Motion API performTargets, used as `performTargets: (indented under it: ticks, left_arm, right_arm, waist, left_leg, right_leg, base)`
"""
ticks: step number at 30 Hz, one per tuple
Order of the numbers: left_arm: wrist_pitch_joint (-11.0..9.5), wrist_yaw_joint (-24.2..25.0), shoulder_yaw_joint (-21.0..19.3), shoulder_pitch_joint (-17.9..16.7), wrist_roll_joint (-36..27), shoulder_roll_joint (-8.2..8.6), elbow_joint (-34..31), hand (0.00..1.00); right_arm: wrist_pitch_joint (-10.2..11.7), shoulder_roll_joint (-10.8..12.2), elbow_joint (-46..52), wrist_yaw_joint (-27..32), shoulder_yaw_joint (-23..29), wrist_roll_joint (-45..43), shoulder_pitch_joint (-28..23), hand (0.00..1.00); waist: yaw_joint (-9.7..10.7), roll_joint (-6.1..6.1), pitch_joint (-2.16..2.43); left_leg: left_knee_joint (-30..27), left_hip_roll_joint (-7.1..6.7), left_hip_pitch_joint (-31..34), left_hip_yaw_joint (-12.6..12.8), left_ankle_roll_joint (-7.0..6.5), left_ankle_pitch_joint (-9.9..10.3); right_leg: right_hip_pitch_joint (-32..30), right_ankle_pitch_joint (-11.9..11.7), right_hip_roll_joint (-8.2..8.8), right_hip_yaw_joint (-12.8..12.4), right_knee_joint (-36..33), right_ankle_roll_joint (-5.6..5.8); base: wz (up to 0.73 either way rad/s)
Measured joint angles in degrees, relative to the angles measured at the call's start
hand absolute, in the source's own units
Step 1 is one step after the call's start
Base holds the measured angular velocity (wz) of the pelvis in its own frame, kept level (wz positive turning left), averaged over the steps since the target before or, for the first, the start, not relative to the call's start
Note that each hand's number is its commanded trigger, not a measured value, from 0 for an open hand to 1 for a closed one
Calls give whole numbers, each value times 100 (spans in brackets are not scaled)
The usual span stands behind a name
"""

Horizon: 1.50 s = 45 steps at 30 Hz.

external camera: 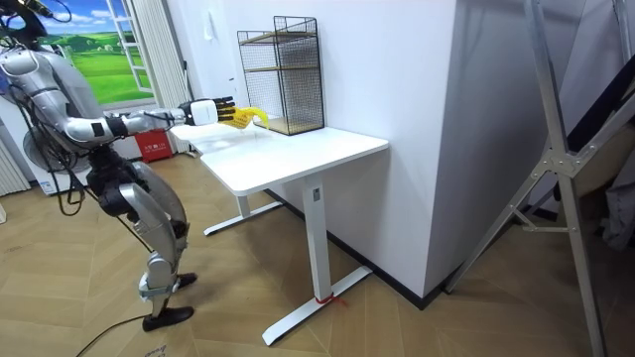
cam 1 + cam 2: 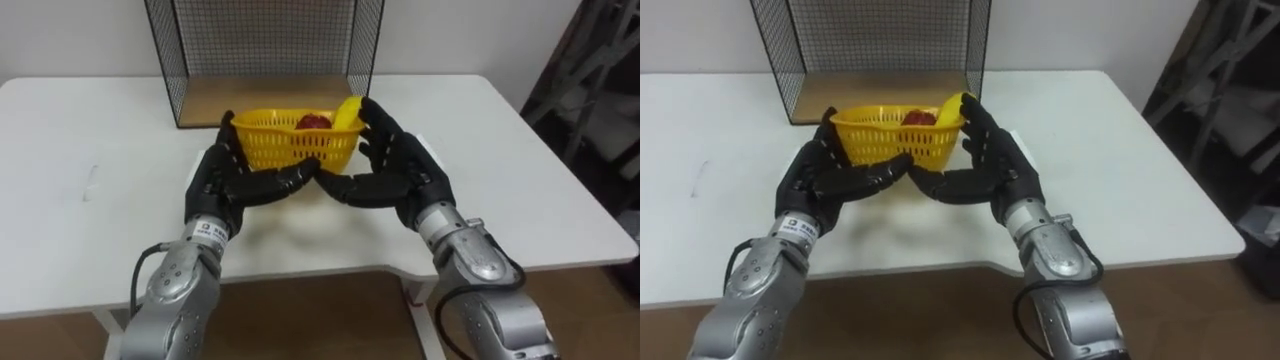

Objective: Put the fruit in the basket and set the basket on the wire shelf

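A yellow basket sits between my two hands, just in front of the wire shelf. In it lie a red fruit and a yellow banana. My left hand presses on the basket's left side with straight fingers. My right hand does the same on the right side, and both thumbs meet under the front wall. Whether the basket touches the table I cannot tell. In the room view I stand at the table's long side with both arms stretched out to the basket.
The shelf's wooden bottom board is bare and open to the front. A small mark lies on the table's left part. A grey metal frame stands beyond the right table edge.
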State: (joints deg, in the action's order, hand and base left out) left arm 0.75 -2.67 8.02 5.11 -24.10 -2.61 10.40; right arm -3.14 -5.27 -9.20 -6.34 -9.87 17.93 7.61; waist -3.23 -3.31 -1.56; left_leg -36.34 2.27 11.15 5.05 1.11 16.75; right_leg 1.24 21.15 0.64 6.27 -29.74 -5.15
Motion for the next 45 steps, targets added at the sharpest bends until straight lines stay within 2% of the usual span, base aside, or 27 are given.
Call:
performTargets:
  ticks: [1, 2, 3, 4, 5, 7, 9, 12, 14, 15, 16, 17, 18, 19, 20, 22, 24, 25, 27, 28, 29, 30, 31, 35, 39, 41, 45]
  left_arm:
    - [0, 0, -5, 0, 5, 30, -23, 0]
    - [0, 0, -14, 2, -1, 16, -33, 0]
    - [0, 0, -14, 2, -13, 8, -34, 0]
    - [0, 0, -14, 3, -60, -32, -36, 0]
    - [0, 0, 2, 3, -104, -77, -50, 0]
    - [14, 0, 41, 2, -109, -99, -71, 0]
    - [18, 0, 60, 8, -116, -114, -78, 0]
    - [2, 0, 64, 9, -110, -133, -77, 0]
    - [-3, 0, 61, 9, -125, -139, -77, 0]
    - [-3, 0, 65, 9, -126, -151, -77, 0]
    - [-4, 0, 66, 10, -127, -139, -76, 0]
    - [-8, 0, 74, 11, -125, -131, -76, 0]
    - [-8, 0, 80, 11, -125, -132, -76, 0]
    - [-17, 0, 116, 14, -127, -143, -76, 0]
    - [-17, 0, 129, 22, -127, -140, -76, 0]
    - [-49, -1, 140, 40, -120, -113, -77, 0]
    - [-110, -15, 128, 92, -96, -123, -77, 0]
    - [-119, -21, 121, 177, -95, -126, -71, 0]
    - [-125, -21, 120, 218, -117, -133, -69, 0]
    - [-125, -21, 120, 218, -94, -132, -57, 0]
    - [-121, -22, 126, 209, -45, -121, 14, 0]
    - [-118, -22, 129, 209, -26, -121, 25, 0]
    - [-120, -22, 114, 223, 27, -124, -2, 0]
    - [-104, -22, 106, 240, 134, -111, -12, 0]
    - [-62, -22, 59, 329, 129, -108, -14, 0]
    - [-57, -22, 8, 374, 130, -111, -23, 0]
    - [-57, -23, -21, 374, 130, -111, -26, 0]
  right_arm:
    - [-5, -29, 0, -8, -7, -1, 31, 0]
    - [-41, -58, -4, -18, -16, -6, 33, 0]
    - [-65, -77, -3, -34, -28, -9, 33, 0]
    - [-88, -80, -3, -59, -33, -15, 33, 0]
    - [-88, -82, 8, -82, -23, -3, 33, 0]
    - [-87, -117, 75, -100, -9, 75, 36, 0]
    - [-78, -143, 163, -100, -27, 182, 36, 0]
    - [-49, -153, 173, -97, -50, 175, 38, 0]
    - [-39, -170, 176, -102, -27, 179, 41, 0]
    - [-39, -172, 179, -96, -58, 179, 42, 0]
    - [-38, -181, 195, -78, -65, 188, 43, 0]
    - [-34, -182, 195, -62, -64, 192, 51, 0]
    - [-34, -180, 195, -53, -67, 185, 51, 0]
    - [-25, -180, 194, -15, -78, 186, 51, 0]
    - [-9, -180, 192, 23, -69, 186, 50, 0]
    - [68, -176, 171, 36, -17, 172, 62, 0]
    - [195, -143, 163, 35, -23, 170, 71, 0]
    - [262, -166, 155, 34, -7, 176, 100, 0]
    - [266, -227, 134, 20, -11, 184, 103, 0]
    - [266, -198, 76, 20, -2, 176, 106, 0]
    - [264, -169, -7, 29, -14, 176, 88, 0]
    - [263, -172, -26, 29, -16, 175, 98, 0]
    - [263, -172, -32, 28, -14, 180, 168, 0]
    - [255, -173, -61, 30, -12, 184, 278, 0]
    - [245, -172, -63, 31, -6, 190, 548, 0]
    - [245, -132, -63, 33, -16, 186, 679, 0]
    - [246, -89, -62, 33, -12, 173, 685, 0]
  waist:
    - [-57, 18, 8]
    - [-87, 54, 36]
    - [-111, 49, 46]
    - [-138, 26, 118]
    - [-69, -24, 150]
    - [-2, -50, 158]
    - [21, -45, 151]
    - [19, -24, 121]
    - [-5, -87, 71]
    - [-6, -100, 62]
    - [0, -126, 52]
    - [0, -133, 46]
    - [1, -138, 39]
    - [0, -177, 15]
    - [4, -181, 13]
    - [11, -176, 10]
    - [-3, -95, -21]
    - [-6, -32, -58]
    - [2, -21, -63]
    - [25, -21, -63]
    - [124, 21, -45]
    - [129, 43, -15]
    - [125, 93, -8]
    - [140, 100, 9]
    - [140, 99, 16]
    - [133, 100, 16]
    - [117, 96, 19]
  left_leg:
    - [710, -52, 207, 1, 7, -267]
    - [1150, -116, 308, -9, -48, -781]
    - [1307, -117, 310, -15, -64, -972]
    - [1419, -120, 255, -35, -133, -1252]
    - [1481, -131, 205, -31, -178, -1377]
    - [1398, -162, 196, -19, -266, -1486]
    - [1266, -206, 199, 79, -317, -1353]
    - [958, -276, 163, 129, -350, -1017]
    - [760, -423, 148, 245, -413, -690]
    - [707, -490, 149, 277, -447, -613]
    - [610, -583, 146, 280, -524, -468]
    - [515, -644, 132, 311, -569, -357]
    - [462, -679, 116, 319, -564, -337]
    - [376, -705, 27, 429, -622, -234]
    - [346, -707, -74, 427, -659, -121]
    - [477, -679, -271, 303, -679, -36]
    - [608, -566, -395, 190, -667, -14]
    - [665, -505, -440, 119, -662, -14]
    - [785, -499, -572, 79, -654, -14]
    - [817, -514, -669, 61, -622, 12]
    - [817, -513, -794, -41, -583, 46]
    - [867, -489, -827, -52, -576, 50]
    - [993, -425, -872, -55, -545, 48]
    - [1397, -300, -1091, -66, -422, -29]
    - [1624, -291, -1157, -62, -385, -86]
    - [1845, -262, -1270, -48, -366, -204]
    - [1972, -209, -1472, -46, -347, -242]
  right_leg:
    - [-42, 0, 0, -54, 8, 3]
    - [-22, 5, 12, -91, 16, 50]
    - [-8, 20, 12, -101, 22, 49]
    - [15, 50, -7, -115, 66, 66]
    - [112, 43, -6, -87, 216, 88]
    - [221, 51, 19, -56, 377, 128]
    - [281, 102, 106, -77, 404, 201]
    - [441, 245, 251, 37, 357, 320]
    - [465, 560, 456, 8, 95, 375]
    - [463, 629, 518, 8, 17, 406]
    - [428, 743, 647, 37, -250, 512]
    - [291, 753, 757, 94, -765, 591]
    - [162, 705, 841, 135, -1124, 674]
    - [-51, 512, 1019, 143, -1785, 766]
    - [-202, 199, 1062, 175, -2231, 818]
    - [-360, -224, 982, 170, -2603, 821]
    - [-601, -12, 815, 175, -2487, 771]
    - [-833, 139, 691, 186, -2127, 740]
    - [-1036, 130, 633, 174, -1172, 693]
    - [-1046, -96, 621, 182, -448, 632]
    - [-955, -485, 592, 243, -293, 534]
    - [-896, -502, 566, 284, -188, 499]
    - [-802, -565, 506, 340, -38, 442]
    - [-532, -694, 310, 372, 441, 390]
    - [-516, -729, 264, 352, 595, 375]
    - [-389, -877, 197, 339, 866, 359]
    - [-129, -993, 121, 360, 1118, 342]
  base:
    - [-39]
    - [-40]
    - [-37]
    - [-18]
    - [-8]
    - [3]
    - [-7]
    - [-5]
    - [0]
    - [0]
    - [6]
    - [6]
    - [12]
    - [26]
    - [29]
    - [21]
    - [13]
    - [16]
    - [15]
    - [30]
    - [31]
    - [16]
    - [0]
    - [-5]
    - [-5]
    - [-4]
    - [0]
